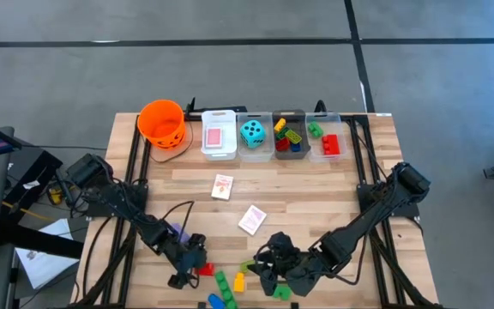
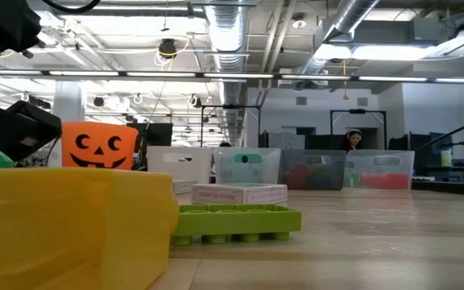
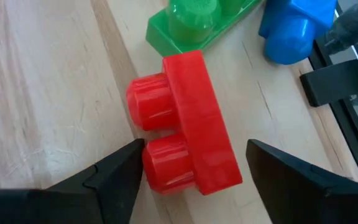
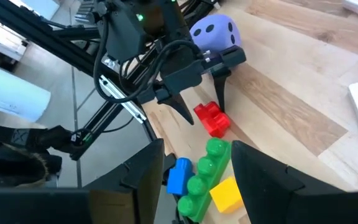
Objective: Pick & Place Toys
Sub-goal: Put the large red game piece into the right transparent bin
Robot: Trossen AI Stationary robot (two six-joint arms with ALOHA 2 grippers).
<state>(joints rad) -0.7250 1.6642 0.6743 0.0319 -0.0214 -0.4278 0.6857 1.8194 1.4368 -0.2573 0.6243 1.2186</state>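
A red brick (image 3: 194, 112) lies on its side on the table near the front edge, studs toward one finger. My left gripper (image 3: 194, 146) is open and slants down over it, one finger on each side of it (image 4: 204, 102). Beside it lie a green brick (image 4: 205, 171), a blue brick (image 4: 179, 176) and a yellow brick (image 4: 225, 194). A purple die (image 4: 215, 31) rests behind the left gripper. My right gripper (image 4: 197, 162) hangs open above the bricks, with nothing between its fingers. Two pink-backed cards (image 1: 222, 186) (image 1: 252, 220) lie mid-table. My left gripper has one fingertip (image 3: 129, 155) right beside the red brick's near stud (image 3: 163, 165); whether they touch I cannot tell. The other fingertip (image 3: 257, 149) stands clear of the brick's flat base side. The brick rests on the table.
Along the far edge stand an orange pumpkin bucket (image 1: 161, 123) and a row of bins (image 1: 268, 136) holding a card, a teal die and bricks. In the low view the yellow brick (image 2: 71, 225) fills the foreground. Black frame rails (image 1: 131, 172) run along both table sides.
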